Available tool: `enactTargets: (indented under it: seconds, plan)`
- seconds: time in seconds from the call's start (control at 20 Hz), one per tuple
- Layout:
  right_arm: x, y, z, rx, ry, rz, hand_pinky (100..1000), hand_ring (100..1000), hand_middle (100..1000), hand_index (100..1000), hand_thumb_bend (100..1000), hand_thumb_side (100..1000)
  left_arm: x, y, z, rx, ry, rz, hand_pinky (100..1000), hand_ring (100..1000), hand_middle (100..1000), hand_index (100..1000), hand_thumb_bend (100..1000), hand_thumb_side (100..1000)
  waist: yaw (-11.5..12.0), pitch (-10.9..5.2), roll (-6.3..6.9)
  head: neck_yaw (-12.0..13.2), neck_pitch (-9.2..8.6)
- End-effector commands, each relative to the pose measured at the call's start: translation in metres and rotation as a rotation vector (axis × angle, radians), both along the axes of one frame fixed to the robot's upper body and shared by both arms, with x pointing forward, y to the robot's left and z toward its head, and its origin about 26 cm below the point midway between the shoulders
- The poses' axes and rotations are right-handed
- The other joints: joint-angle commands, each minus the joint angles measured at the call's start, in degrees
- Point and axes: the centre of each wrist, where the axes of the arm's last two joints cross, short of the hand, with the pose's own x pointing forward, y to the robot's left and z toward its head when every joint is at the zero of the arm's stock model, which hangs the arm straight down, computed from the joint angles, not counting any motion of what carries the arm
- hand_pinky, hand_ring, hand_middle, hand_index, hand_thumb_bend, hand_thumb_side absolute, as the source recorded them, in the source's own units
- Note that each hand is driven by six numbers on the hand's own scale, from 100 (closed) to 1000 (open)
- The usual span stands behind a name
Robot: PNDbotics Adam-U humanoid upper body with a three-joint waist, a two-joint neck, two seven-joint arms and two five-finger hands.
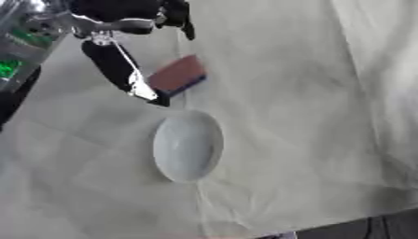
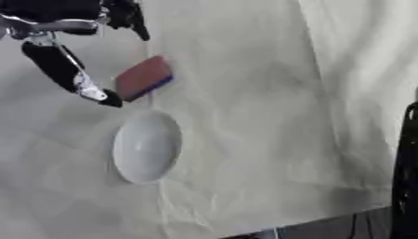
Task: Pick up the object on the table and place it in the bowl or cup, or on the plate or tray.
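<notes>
Left eye view: left hand [image 1: 122, 56] at upper left, fingers [image 1: 147, 91] extended and spread, one tip touching the sponge [image 1: 176, 74], reddish top, blue base. White bowl [image 1: 188, 147] just below it, centre frame, on cloth-covered worktop [image 1: 310, 116].

Right eye view: same layout; dark arm at right edge, hand unseen.

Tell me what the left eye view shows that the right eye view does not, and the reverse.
Only the left eye view shows green-lit equipment at the left edge. Only the right eye view shows a black upright shape at the right edge; what it is I cannot tell. Both show the left robot hand beside the reddish block, a finger at its lower corner, just beyond the empty white bowl on the cloth-covered table.
</notes>
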Motion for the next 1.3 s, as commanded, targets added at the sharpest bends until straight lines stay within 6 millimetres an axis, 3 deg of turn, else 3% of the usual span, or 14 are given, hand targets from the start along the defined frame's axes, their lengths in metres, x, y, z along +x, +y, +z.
enactTargets:
  seconds: [0.05,0.6,1.3]
  plan:
    - [-0.004,0.004,0.010,0.002,-0.041,0.010,678,746,943,983,100,598,0.002,0.005,0.006,0.006,-0.018,0.027,362,561,679,799,586,668,-0.08,-0.70,-0.48,0.25,-0.21]
    - [-0.006,0.008,0.016,0.012,-0.062,0.017,678,745,943,983,100,598,0.008,0.023,-0.002,0.004,-0.004,0.092,367,562,681,798,571,682,-0.76,0.54,-0.48,0.41,-0.21]
    - [-0.006,0.009,0.018,0.014,-0.072,0.023,677,745,943,983,100,599,0.032,0.041,-0.005,-0.060,0.056,0.169,356,551,666,789,530,700,-1.13,1.18,-0.48,0.93,-0.21]
